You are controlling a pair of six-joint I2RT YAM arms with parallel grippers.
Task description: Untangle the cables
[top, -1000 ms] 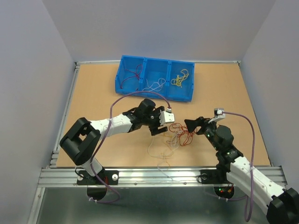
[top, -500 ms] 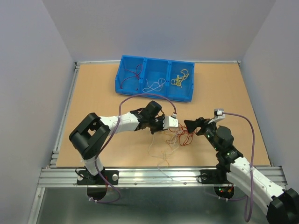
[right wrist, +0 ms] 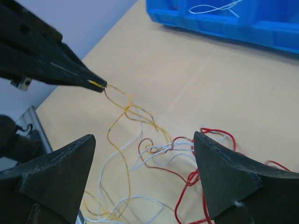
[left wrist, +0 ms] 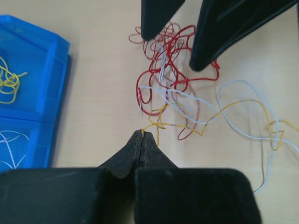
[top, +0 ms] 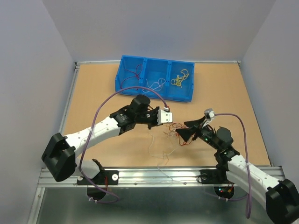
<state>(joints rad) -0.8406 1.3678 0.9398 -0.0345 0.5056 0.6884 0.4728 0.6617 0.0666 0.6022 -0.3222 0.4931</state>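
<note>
**Cable clump on desk, one yellow strand pinched for drawing out**

Desk (top: 93, 93): tan board. Blue bin (top: 180, 97): at the far side, three compartments holding red, white and yellow wires apart. Cables (left wrist: 168, 79): loose knot of thin, curly red, white and yellow wire, lying on the desk between the two arms, apart from the bin. Right pincer (right wrist: 144, 140): jaws spread wide over the red loops, holding nothing. Left pincer (left wrist: 142, 133): closed on the end of the yellow strand (right wrist: 119, 100), which trails back into the knot. Step, as judged: extracting one yellow wire. The next move likely calls for the right pincer to close on the raised yellow strand while the left lets go, though the whole knot may drag along.
</note>
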